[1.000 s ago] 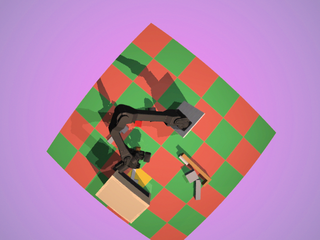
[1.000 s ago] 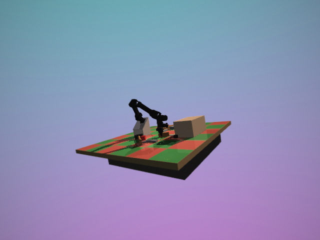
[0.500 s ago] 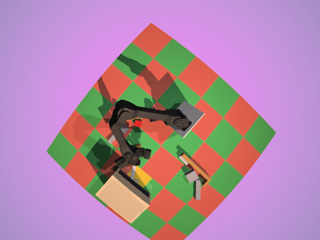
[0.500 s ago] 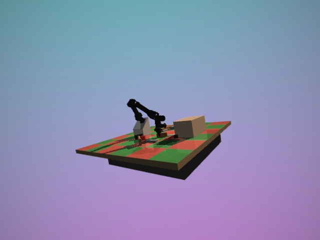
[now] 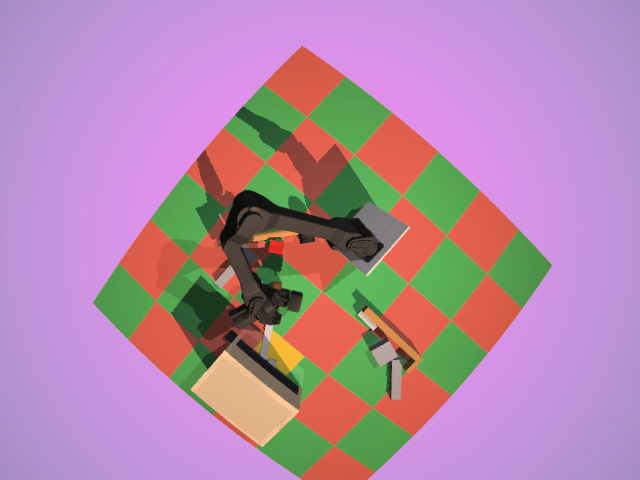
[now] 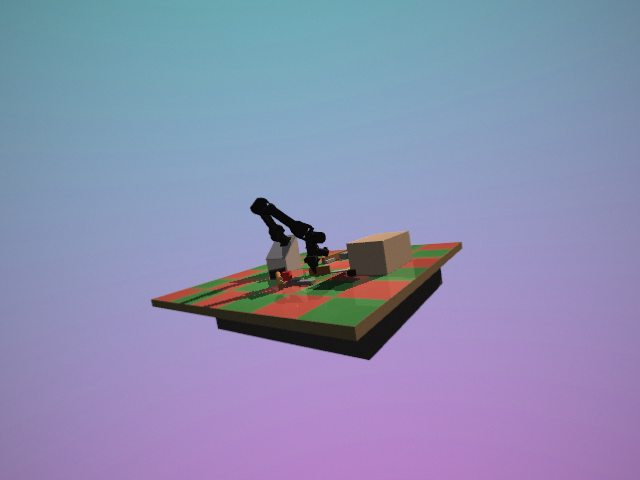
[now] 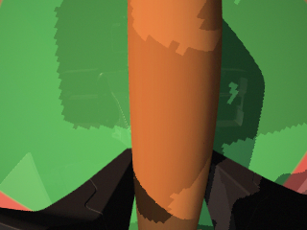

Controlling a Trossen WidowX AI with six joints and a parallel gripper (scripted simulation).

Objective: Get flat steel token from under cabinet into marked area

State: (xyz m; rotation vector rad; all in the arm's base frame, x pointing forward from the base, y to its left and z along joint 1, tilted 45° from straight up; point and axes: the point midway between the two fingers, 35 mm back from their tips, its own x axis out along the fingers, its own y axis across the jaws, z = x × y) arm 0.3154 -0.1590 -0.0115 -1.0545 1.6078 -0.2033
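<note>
My gripper (image 5: 269, 311) (image 6: 313, 268) (image 7: 167, 156) is shut on the orange handle (image 6: 322, 270) (image 7: 174, 110) of a tool, low over the table in front of the cabinet (image 5: 245, 397) (image 6: 367, 256). The tool's grey shaft (image 5: 266, 338) reaches from under the gripper across the yellow marked area (image 5: 290, 353) towards the dark vent strip (image 5: 268, 365). A small grey piece (image 5: 272, 362) shows beside the shaft's far end, by the cabinet front. I cannot tell whether it is the tool's tip or the token. The fingertips are hidden in the top view.
A red block (image 5: 276, 247) (image 6: 286, 275), an orange piece (image 5: 273, 236) (image 6: 279, 280) and a pale grey bar (image 5: 224, 276) lie behind the gripper, near the arm. A long orange piece (image 5: 395, 338) with grey blocks (image 5: 383, 352) (image 5: 395, 379) lies off to the side. A grey sloped block (image 5: 390, 227) stands by the arm's base.
</note>
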